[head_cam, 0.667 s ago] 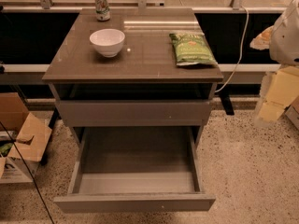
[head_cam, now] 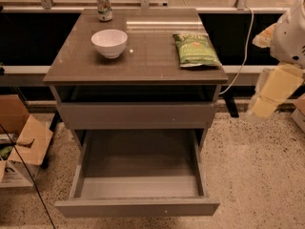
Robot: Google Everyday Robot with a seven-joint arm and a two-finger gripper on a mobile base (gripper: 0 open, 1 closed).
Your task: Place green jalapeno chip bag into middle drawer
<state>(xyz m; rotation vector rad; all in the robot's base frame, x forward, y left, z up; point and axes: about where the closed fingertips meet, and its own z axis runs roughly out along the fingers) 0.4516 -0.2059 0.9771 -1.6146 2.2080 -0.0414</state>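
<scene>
Middle drawer (head_cam: 138,207): nearest the camera, pulled fully out at the foot of the cabinet, its flat grey floor bare.
Floor (head_cam: 257,175): pale speckled stone running under and around the cabinet.
Cardboard box (head_cam: 21,142): on the floor to the left, flaps open.
Upper drawer (head_cam: 136,114): closed, taller front panel, directly above the open one.
Gripper (head_cam: 261,104): at the right edge, off the side of the cabinet, hanging low beside the tabletop and well apart from everything on it (its grip stands fully open).
Tabletop (head_cam: 143,63): grey, smooth, catching a band of light near the back.
Green chip bag (head_cam: 195,49): lying flat on the right side of the tabletop.
White bowl (head_cam: 109,43): upright, left of the bag.
Can (head_cam: 103,5): upright at the back left corner.
White cable (head_cam: 244,46): hanging behind the right edge.
Room behind: dark panel, then metal posts.
</scene>
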